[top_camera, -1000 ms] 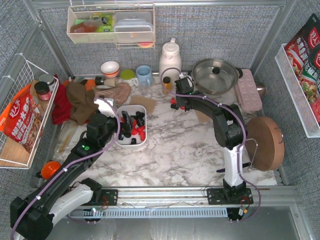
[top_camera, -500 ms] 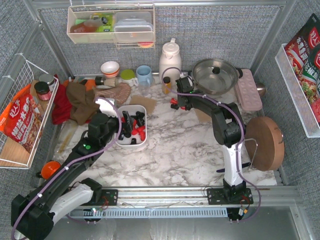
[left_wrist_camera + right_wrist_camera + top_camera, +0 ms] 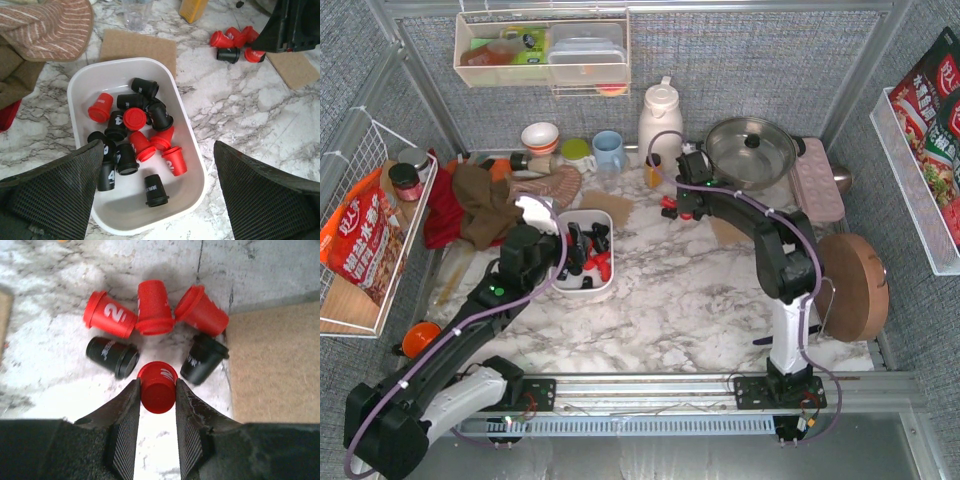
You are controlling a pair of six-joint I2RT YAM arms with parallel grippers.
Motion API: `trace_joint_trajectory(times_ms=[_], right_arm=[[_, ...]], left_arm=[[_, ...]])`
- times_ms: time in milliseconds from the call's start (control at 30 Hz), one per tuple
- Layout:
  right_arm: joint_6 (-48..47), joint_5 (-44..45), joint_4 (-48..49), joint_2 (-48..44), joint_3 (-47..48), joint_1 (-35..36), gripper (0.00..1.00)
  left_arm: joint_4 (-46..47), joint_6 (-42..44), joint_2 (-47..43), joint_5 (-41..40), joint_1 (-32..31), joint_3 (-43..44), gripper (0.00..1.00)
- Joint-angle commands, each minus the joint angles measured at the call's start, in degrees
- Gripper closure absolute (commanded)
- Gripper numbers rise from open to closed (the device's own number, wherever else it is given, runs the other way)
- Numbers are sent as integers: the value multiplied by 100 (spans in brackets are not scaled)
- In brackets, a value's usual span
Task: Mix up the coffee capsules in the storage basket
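Observation:
The white storage basket (image 3: 582,291) sits left of centre on the marble table. It holds several red and black coffee capsules (image 3: 135,119). One black capsule (image 3: 155,191) lies alone near its front end. My left gripper (image 3: 159,150) is open and empty, hovering over the near end of the basket (image 3: 120,207). My right gripper (image 3: 157,390) is shut on a red capsule (image 3: 158,387) at the back of the table (image 3: 678,208). Around it lie three red capsules (image 3: 152,307) and two black capsules (image 3: 112,357) on the marble.
An orange-yellow bottle (image 3: 653,170), a white jug (image 3: 660,115) and a lidded pot (image 3: 750,150) stand behind the right gripper. A cork mat (image 3: 272,360) lies right of the loose capsules, another (image 3: 137,47) behind the basket. Cloths (image 3: 480,200) lie left. A round wooden board (image 3: 850,285) lies right.
My left arm has stayed over the basket. My right wrist has shifted slightly right at the loose capsules.

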Motion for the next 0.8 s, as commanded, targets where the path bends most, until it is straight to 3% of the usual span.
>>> trace_joint_trajectory(times_ms=[0, 267, 400, 533, 767], right_arm=[[117, -377, -27, -592, -370, 8, 75], [302, -1207, 211, -2524, -1816, 228, 76], [216, -1317, 237, -3545, -2318, 553, 75], [164, -1416, 167, -4457, -2618, 829, 75], [395, -1597, 102, -5748, -3239, 1236, 76]], left_arm=[[256, 160, 96, 370, 4, -27, 1], [1501, 603, -223, 1394, -56, -547, 1], [2474, 875, -263, 1264, -481, -796, 1], [3175, 1492, 532, 860, -1412, -766, 1], [4847, 2418, 1929, 1326, -2030, -877, 1]])
